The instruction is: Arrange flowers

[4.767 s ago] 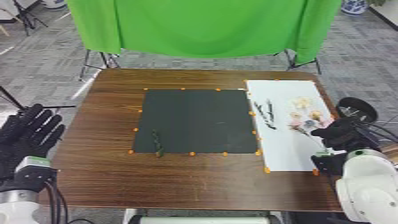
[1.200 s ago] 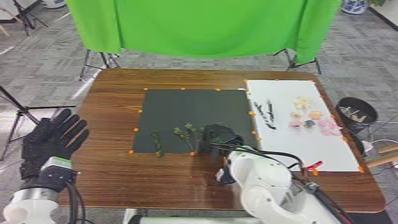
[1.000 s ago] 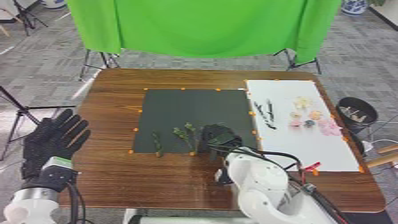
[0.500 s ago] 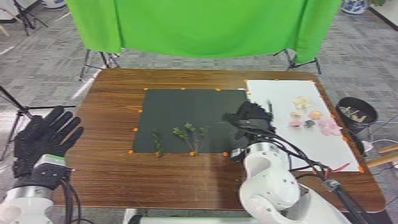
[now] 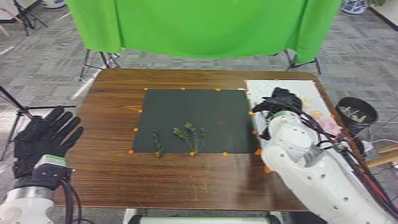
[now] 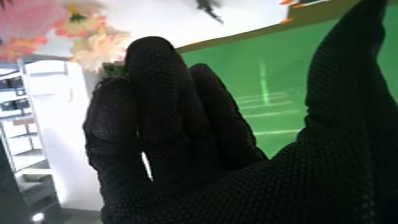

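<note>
My left hand (image 5: 40,142) is open at the frame's left, fingers spread. Green sprigs (image 5: 181,133) lie low on the black mat (image 5: 195,107). Right of centre, my right hand (image 5: 281,102) is over the white sheet (image 5: 306,90), fingers curled and close together, thumb apart, beside pink flowers (image 5: 329,125).

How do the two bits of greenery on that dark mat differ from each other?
The left sprig is one narrow strand, while the right sprig branches into several leafy tufts. The left sprig lies nearer the mat's left edge; the right sprig lies farther in. Both are green and lie on the near part of the dark mat.
</note>
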Available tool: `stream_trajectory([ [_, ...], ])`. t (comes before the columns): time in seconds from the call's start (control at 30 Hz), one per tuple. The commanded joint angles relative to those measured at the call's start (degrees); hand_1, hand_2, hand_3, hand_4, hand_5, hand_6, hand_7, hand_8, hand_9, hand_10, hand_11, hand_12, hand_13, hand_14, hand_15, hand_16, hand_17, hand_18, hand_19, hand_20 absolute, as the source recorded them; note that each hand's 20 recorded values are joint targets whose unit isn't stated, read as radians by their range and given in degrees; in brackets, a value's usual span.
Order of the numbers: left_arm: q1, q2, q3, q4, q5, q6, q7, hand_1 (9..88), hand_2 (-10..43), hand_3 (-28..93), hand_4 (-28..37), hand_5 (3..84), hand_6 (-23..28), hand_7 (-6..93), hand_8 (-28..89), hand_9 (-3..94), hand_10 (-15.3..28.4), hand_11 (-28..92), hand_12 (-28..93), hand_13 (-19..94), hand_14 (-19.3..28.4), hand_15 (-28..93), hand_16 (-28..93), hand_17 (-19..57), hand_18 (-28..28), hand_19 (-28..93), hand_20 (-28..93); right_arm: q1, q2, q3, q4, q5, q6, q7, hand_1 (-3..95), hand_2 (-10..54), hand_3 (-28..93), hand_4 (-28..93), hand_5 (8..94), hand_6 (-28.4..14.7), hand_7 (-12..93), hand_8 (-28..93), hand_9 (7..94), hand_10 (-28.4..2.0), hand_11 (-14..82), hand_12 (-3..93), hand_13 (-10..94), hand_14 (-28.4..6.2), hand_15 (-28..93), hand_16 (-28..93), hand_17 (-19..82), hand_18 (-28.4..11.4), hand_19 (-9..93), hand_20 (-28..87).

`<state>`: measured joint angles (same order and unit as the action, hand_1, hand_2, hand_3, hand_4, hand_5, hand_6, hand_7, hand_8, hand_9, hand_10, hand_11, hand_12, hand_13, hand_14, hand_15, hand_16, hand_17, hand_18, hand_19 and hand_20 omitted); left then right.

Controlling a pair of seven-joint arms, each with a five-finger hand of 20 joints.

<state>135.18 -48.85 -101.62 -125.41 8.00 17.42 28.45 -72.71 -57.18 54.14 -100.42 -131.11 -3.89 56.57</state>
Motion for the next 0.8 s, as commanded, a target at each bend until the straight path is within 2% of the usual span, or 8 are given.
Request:
stream_trajectory([
  [0.03, -0.07, -0.66, 0.94, -0.07, 1.48, -0.61, -1.37, 29.8, 15.7, 72, -28.3, 45.6, 10.1, 15.6, -9, 38.9, 16.5, 22, 12, 28, 16.6, 41, -7, -6.0, 16.0, 40, 9, -0.08, -1.18, -0.91, 2.50, 1.59, -4.23, -0.72, 40.5, -9.5, 39, -28, 55.6, -17.3, 7, -8, 53.3, -25.3, 14.3, 16.9, 60, -18.6, 66, 19, 37, -27.8, 92, 26],
  [0.2, -0.23, -0.47, 1.51, -0.35, 1.79, -0.62, -1.41, 29.8, 15.7, 72, -28.3, 45.5, 10.1, 15.6, -9, 38.8, 16.5, 22, 12, 28, 16.7, 41, -7, -6.0, 16.1, 40, 9, 0.95, -3.13, -1.44, 6.22, 3.74, -7.80, 0.07, 50.8, -9.5, 13, -16, 54.9, -16.6, 7, -8, 53.2, -24.4, 13.7, 16.4, 60, -17.9, 64, 18, 37, -27.7, 91, 28],
  [0.27, -0.51, -0.39, 1.52, -0.36, 2.87, -1.61, -2.34, 29.8, 15.8, 72, -28.3, 45.5, 10.1, 15.6, -9, 38.8, 16.6, 22, 12, 28, 16.6, 41, -7, -6.0, 16.1, 40, 9, 1.02, -3.19, -1.60, 7.31, 4.28, -6.82, 0.16, 53.4, -9.5, 11, -15, 54.2, -16.1, 7, -8, 52.5, -23.6, 13.1, 16.1, 60, -17.5, 62, 18, 37, -27.5, 91, 28],
  [0.33, -0.79, -0.43, 1.57, -0.36, 3.83, -1.26, -2.67, 29.8, 15.8, 72, -28.3, 45.4, 10.1, 15.6, -9, 38.6, 16.5, 22, 12, 28, 16.6, 41, -7, -6.0, 16.0, 40, 9, 0.63, -2.92, -1.53, 7.93, 5.53, -4.34, -1.02, 55.2, -9.5, 11, -14, 54.1, -15.2, 8, -8, 52.7, -23.1, 13.2, 16.0, 61, -17.1, 61, 18, 37, -27.0, 91, 27],
  [0.4, -0.76, -0.51, 1.48, -0.44, 3.28, -1.43, -2.53, 29.7, 15.8, 72, -28.3, 45.3, 10.1, 15.5, -9, 38.5, 16.5, 22, 12, 28, 16.6, 41, -7, -6.1, 16.0, 40, 9, 0.15, -3.29, -0.86, 8.41, 7.84, -2.93, -1.31, 56.2, -9.5, 20, -19, 55.4, -13.1, 11, -9, 55.2, -21.6, 14.0, 15.7, 63, -15.9, 58, 18, 37, -26.5, 91, 27],
  [0.53, -0.87, -0.80, 1.51, -0.42, 3.05, -1.40, -2.89, 29.5, 15.7, 72, -28.3, 45.1, 10.1, 15.4, -9, 38.3, 16.4, 22, 13, 28, 16.7, 41, -7, -6.1, 16.0, 40, 8, -1.17, -3.74, -0.28, 9.20, 9.59, -1.56, -1.25, 45.5, -9.5, 66, -28, 64.8, -6.0, 21, -11, 66.5, -17.5, 18.0, 16.9, 69, -13.3, 54, 20, 38, -24.8, 90, 29],
  [0.67, -0.56, -0.90, 1.25, -0.90, 3.42, -1.99, -3.78, 29.5, 15.6, 72, -28.3, 45.0, 10.1, 15.4, -9, 38.2, 16.4, 22, 13, 28, 16.7, 41, -7, -6.2, 16.1, 40, 8, -1.83, -4.51, 0.55, 9.68, 11.45, -2.03, 1.11, 55.2, -9.5, 61, -28, 66.9, -2.6, 45, 12, 72.1, -15.0, 22.1, 19.3, 72, -11.1, 52, 22, 40, -23.3, 90, 30],
  [0.8, 0.30, -1.26, 0.20, -1.25, 3.41, -1.20, -4.21, 29.4, 15.6, 72, -28.3, 44.9, 10.1, 15.4, -9, 38.1, 16.4, 22, 13, 28, 16.7, 41, -7, -6.3, 16.1, 40, 8, -2.46, -4.60, 0.69, 10.02, 11.93, -0.50, 2.70, 57.5, -9.5, 62, -28, 63.2, -1.9, 56, 14, 72.1, -14.5, 20.6, 21.7, 72, -8.4, 48, 31, 41, -22.7, 91, 31],
])
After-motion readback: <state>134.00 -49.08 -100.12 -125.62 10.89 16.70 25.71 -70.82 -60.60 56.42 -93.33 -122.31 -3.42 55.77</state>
